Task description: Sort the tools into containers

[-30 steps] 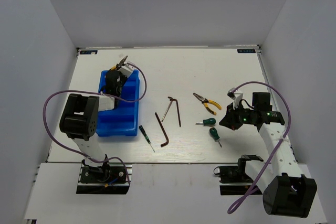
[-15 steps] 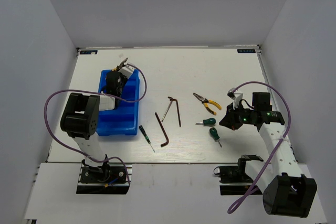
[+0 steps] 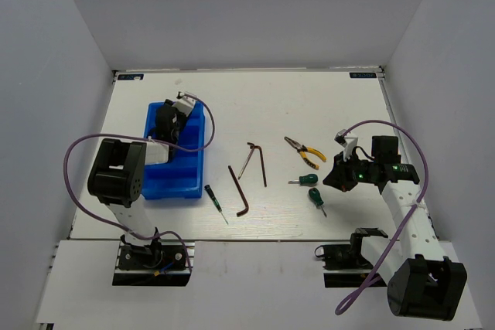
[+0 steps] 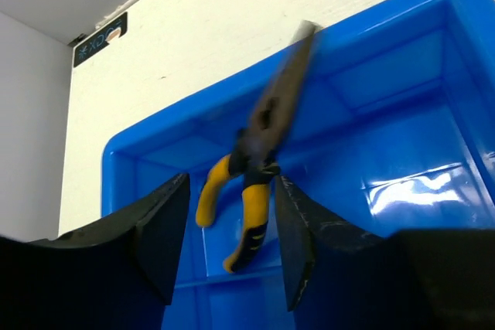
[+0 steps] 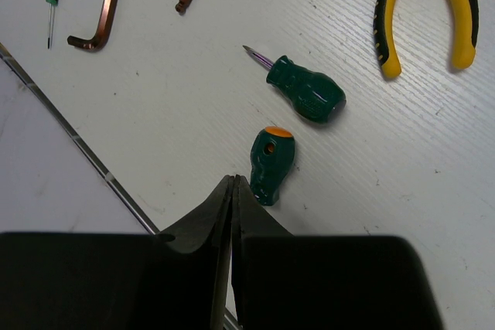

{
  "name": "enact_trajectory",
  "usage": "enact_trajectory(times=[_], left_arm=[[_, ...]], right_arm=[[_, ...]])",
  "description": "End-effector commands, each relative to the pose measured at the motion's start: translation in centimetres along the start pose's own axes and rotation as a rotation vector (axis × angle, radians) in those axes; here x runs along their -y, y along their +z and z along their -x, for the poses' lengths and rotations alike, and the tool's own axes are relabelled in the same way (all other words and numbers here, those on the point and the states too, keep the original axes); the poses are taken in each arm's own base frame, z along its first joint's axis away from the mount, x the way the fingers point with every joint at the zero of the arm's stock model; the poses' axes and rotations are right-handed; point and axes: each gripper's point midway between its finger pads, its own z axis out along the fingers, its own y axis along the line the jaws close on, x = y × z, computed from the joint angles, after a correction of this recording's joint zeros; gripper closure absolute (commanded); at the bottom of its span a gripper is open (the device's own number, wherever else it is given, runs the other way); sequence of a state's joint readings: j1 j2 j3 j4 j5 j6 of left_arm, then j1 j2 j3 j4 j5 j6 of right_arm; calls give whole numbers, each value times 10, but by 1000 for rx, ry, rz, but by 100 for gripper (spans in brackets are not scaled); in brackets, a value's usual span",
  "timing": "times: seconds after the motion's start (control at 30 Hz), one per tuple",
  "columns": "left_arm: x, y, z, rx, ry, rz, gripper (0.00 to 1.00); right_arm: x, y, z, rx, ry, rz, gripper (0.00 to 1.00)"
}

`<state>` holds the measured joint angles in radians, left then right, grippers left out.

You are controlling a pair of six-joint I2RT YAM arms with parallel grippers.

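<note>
In the left wrist view, yellow-handled pliers (image 4: 263, 156) hang blurred inside the far compartment of the blue tray (image 4: 155, 133), nose against its back rim. My left gripper (image 4: 232, 185) is open around the handles, both fingers clear of them. From above, the left gripper (image 3: 178, 110) is over the tray's (image 3: 174, 179) far end. My right gripper (image 5: 233, 182) is shut and empty, just short of a stubby green screwdriver (image 5: 269, 164). A second stubby screwdriver (image 5: 308, 94) and the other pliers (image 5: 429, 5) lie beyond it.
On the table lie two hex keys (image 3: 240, 189) (image 3: 257, 158) and a thin green screwdriver (image 3: 214, 201), between the tray and the right gripper (image 3: 339, 174). The pliers (image 3: 303, 151) and stubby screwdrivers (image 3: 305, 180) (image 3: 315, 197) sit right of centre. Grey walls surround the table.
My left gripper has opened and let go of the pliers, which have dropped lower into the tray. The right arm has not moved.
</note>
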<state>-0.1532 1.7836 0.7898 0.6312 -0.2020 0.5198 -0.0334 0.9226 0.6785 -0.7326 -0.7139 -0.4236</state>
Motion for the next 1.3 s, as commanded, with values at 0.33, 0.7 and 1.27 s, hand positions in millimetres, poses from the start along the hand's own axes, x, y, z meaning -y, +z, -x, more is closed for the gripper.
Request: enact_trajectory(times=[0.33,0.7,1.27], left_arm=[[-46,-60,89,217,-162,57,50],[59,-136,148,-36,-524,-684,64],[7,-245,123,275,-481,-441,8]], right_arm=[[-3,-7,17,39,-38,2,89],[21,5,11,-11,-35,-53,100],[148,80,70,-298,-224,-96,58]])
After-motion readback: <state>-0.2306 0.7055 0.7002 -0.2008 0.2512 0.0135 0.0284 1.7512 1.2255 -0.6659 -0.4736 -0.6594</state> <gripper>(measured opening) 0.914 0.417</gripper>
